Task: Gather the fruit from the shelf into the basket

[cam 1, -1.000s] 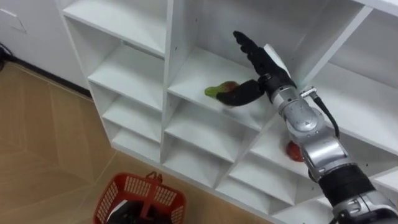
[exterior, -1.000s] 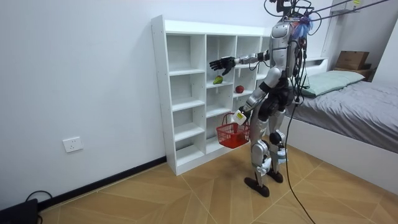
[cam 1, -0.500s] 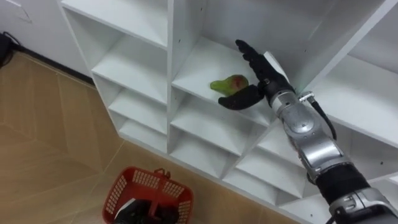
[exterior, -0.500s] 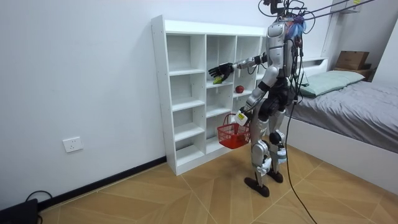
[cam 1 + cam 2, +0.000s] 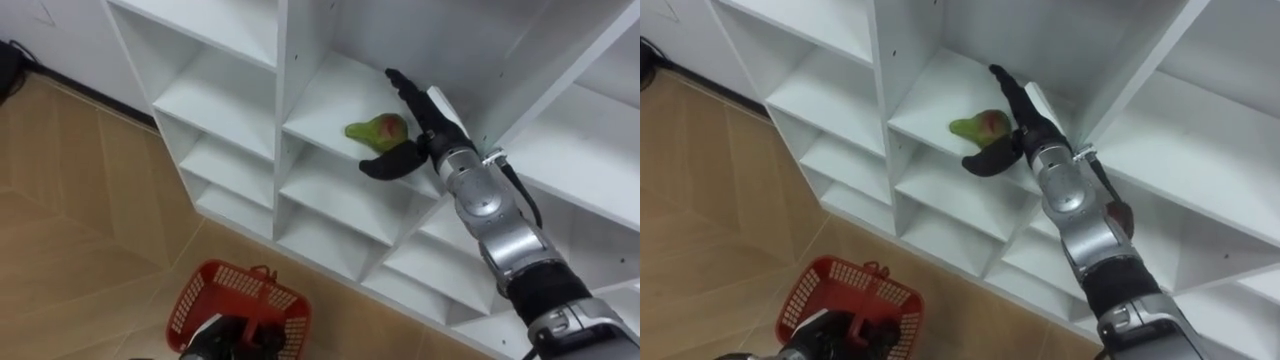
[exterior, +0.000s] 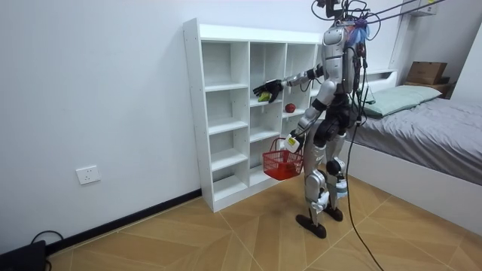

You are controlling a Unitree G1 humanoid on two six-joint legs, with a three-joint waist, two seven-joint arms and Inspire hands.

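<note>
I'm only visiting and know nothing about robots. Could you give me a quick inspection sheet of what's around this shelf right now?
surface: white shelf unit with open cubbies, standing against the wall.
job's things: green-red fruit on a middle shelf; red fruit in the neighbouring column toward the bed; red basket hanging from the left robot hand.
clutter: nothing seen.
robot hands: right robot hand open, fingers behind the green-red fruit, thumb in front; left robot hand curled on the basket handle.
cables: dark cord on the floor by the wall.
surroundings: wooden floor, wall socket, bed.
</note>
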